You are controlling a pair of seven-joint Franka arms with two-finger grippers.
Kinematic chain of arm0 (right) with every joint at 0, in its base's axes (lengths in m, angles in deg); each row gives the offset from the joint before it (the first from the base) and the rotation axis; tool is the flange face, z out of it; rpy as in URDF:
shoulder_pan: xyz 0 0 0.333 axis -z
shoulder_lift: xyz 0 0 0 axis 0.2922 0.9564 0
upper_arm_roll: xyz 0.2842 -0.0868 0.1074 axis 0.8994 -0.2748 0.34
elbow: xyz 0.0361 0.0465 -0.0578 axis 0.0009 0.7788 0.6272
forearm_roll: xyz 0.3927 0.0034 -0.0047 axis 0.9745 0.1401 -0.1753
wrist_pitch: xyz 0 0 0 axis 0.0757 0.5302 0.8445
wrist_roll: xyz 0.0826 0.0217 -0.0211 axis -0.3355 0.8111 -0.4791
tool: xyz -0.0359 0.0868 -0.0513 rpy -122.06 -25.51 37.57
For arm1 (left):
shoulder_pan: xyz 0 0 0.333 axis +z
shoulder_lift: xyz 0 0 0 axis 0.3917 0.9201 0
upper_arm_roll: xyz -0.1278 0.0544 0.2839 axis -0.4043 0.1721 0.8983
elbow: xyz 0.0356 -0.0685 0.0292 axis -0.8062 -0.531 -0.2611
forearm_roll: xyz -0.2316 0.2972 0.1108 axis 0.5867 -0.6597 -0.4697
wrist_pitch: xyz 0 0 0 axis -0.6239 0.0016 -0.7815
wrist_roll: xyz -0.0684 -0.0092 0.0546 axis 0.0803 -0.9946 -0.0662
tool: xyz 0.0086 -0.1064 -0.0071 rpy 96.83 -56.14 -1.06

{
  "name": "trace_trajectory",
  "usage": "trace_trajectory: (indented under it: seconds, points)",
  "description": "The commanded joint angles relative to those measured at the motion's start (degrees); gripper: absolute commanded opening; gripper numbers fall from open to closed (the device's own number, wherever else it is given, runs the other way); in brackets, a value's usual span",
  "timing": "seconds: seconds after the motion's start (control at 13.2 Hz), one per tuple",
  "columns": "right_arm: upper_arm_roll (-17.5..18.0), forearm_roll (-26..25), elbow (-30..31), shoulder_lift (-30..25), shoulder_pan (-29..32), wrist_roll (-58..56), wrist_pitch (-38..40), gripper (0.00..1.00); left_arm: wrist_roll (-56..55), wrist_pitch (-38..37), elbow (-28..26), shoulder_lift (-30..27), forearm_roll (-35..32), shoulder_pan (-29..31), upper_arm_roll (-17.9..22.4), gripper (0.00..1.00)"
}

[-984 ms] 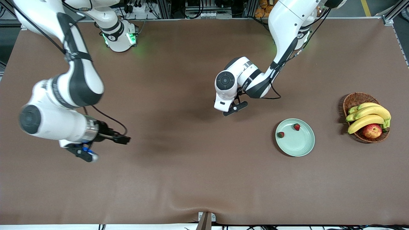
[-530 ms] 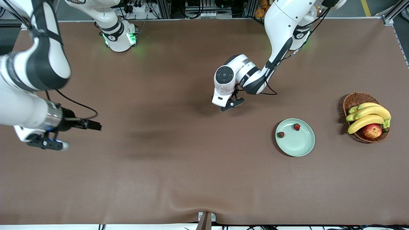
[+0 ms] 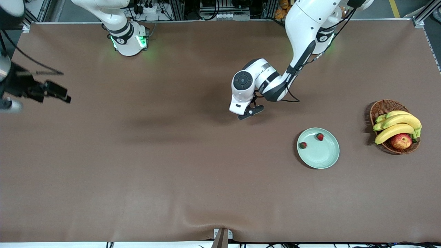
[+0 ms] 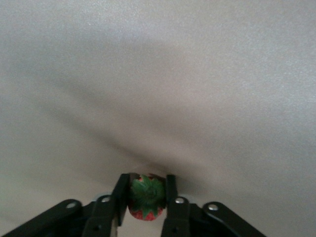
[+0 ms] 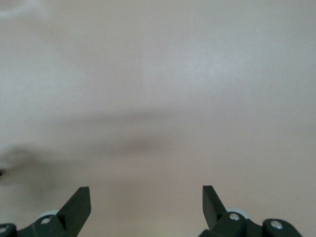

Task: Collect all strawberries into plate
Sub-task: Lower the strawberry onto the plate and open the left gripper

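The pale mint-green plate [image 3: 325,159] lies toward the left arm's end of the table, with two strawberries in it [image 3: 303,145] [image 3: 320,136]. My left gripper [image 3: 250,112] hangs low over the bare table near the middle, apart from the plate. In the left wrist view it [image 4: 146,180] is shut on the third strawberry [image 4: 146,201], green cap showing between the fingers. My right gripper [image 3: 7,104] is at the edge of the front view at the right arm's end of the table. The right wrist view shows it [image 5: 146,197] open and empty over bare table.
A brown wicker basket [image 3: 380,107] with bananas [image 3: 396,124] and a red-yellow apple [image 3: 401,141] stands beside the plate, at the left arm's end. The brown table cover [image 3: 193,179] has a shallow wrinkle near its front edge.
My right arm has swung toward its own end of the table and toward the bases, nearly out of the front view. My left gripper has hardly moved.
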Motion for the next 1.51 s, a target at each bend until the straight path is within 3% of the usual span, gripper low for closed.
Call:
trace_trajectory:
  seconds: [0.0,0.15,0.38,0.83,1.06,1.29,1.36,1.44]
  points:
    - [1.1,-1.1,4.2,-4.6,1.3,-0.4,-0.7,1.0,-2.9,-0.9,-1.5,-2.9,-1.5,0.7,0.2,0.0]
    - [0.6,-1.2,-0.3,-3.1,1.1,-0.5,-0.7,1.0,-1.9,-6.5,-1.4,-6.3,-1.5,2.8,0.2,0.0]
    - [0.4,-1.2,-0.3,-2.8,1.0,-0.5,-0.7,1.0,1.2,-13.2,-1.5,-11.0,-1.5,8.2,0.1,0.0]
    - [0.4,-3.4,-2.7,0.8,-0.5,-0.5,-1.3,1.0,10.1,-18.2,-0.5,-12.3,-4.5,25.4,0.4,0.0]
    - [0.5,-3.4,-2.7,0.8,-0.4,-0.5,-1.3,1.0,17.6,-17.8,2.6,-9.4,-6.5,31.4,0.3,0.0]
    - [-0.8,-3.4,-2.8,0.7,-1.8,-0.5,-1.1,1.0,19.2,-16.8,8.8,-3.2,-6.5,32.9,0.7,0.02]
    - [-2.2,-3.4,-2.8,0.7,-3.1,-0.5,-1.1,1.0,19.5,-16.8,10.7,-2.0,-6.5,32.9,0.8,0.18]
    - [-2.5,-3.3,-2.8,0.7,-3.1,-0.5,-1.2,1.0,20.2,-16.8,11.8,-1.0,-6.5,33.0,0.8,0.5]
